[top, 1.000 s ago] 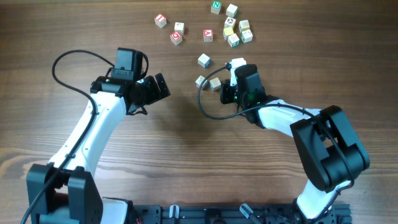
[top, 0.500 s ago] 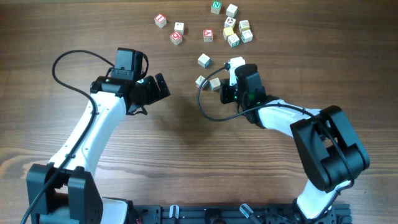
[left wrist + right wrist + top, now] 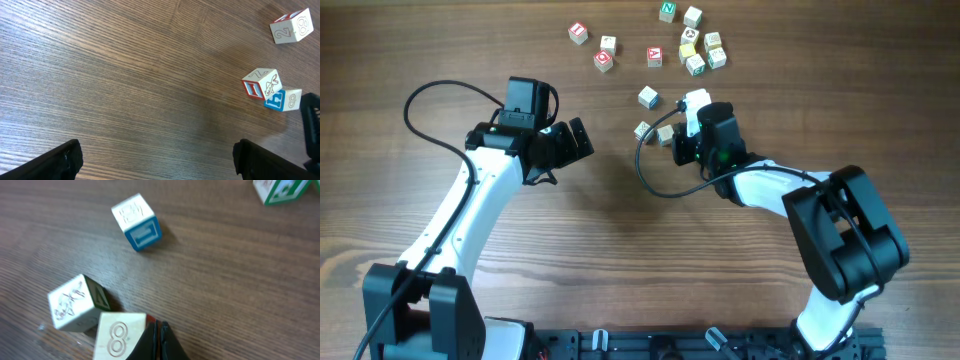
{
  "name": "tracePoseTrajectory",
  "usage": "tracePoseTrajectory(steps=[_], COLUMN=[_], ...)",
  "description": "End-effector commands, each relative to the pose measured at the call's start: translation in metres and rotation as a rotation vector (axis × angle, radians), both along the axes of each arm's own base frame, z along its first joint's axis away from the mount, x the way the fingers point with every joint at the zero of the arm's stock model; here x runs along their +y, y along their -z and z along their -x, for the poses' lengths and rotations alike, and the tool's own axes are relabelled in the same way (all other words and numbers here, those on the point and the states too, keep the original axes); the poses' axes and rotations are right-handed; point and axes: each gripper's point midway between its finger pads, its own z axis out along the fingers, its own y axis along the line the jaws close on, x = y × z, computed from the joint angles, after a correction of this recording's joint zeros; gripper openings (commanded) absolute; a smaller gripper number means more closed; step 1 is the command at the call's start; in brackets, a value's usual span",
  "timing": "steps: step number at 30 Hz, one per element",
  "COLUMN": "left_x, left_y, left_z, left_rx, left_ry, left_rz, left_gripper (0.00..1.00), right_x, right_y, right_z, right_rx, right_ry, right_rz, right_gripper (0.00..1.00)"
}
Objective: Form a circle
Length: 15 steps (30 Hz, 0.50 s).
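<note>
- The left gripper (image 3: 560,153) hangs released over the bare wooden table (image 3: 620,230), its fingers (image 3: 65,160) spread to the edges of its wrist view.
- The letter cubes (image 3: 655,56) lie scattered at the far middle of the table and form no circle. Four are strung out on the group's left side, their print too small to read from overhead.
- Nearer the arms, the numeral cube (image 3: 291,27) shows a "2" and sits apart from a pair.
- In that pair, the picture cube (image 3: 261,82) has a red-framed letter "I". It appears to touch the blue cube (image 3: 283,99), marked "E" and "8".
- The right gripper (image 3: 158,337) is clenched on nothing, its tips against the blue cube beside the "8".
- Further right and away, the green cube (image 3: 667,11) reads "N", just beside the tight cluster (image 3: 713,41).
- Since a second ago, the right arm has edged slightly left. The cubes and the left arm lie as before.
</note>
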Motion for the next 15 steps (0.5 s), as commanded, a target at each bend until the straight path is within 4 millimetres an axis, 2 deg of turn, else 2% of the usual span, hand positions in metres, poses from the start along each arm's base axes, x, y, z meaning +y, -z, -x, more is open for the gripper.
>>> tracePoseTrajectory(steps=[1, 11, 15], left_x=[0.004, 0.004, 0.004], left_y=[0.000, 0.000, 0.000], left_z=[0.000, 0.000, 0.000], left_rx=[-0.003, -0.003, -0.003], left_ry=[0.008, 0.008, 0.008], left_rz=[-0.016, -0.016, -0.015], left_gripper=[1.00, 1.00, 1.00], right_x=[0.001, 0.005, 0.013], right_y=[0.012, 0.005, 0.004], right_z=[0.000, -0.003, 0.001], right_rx=[0.009, -0.027, -0.031], right_ry=[-0.019, -0.045, -0.100], right_rz=[0.016, 0.013, -0.005], right_gripper=[0.04, 0.04, 0.04])
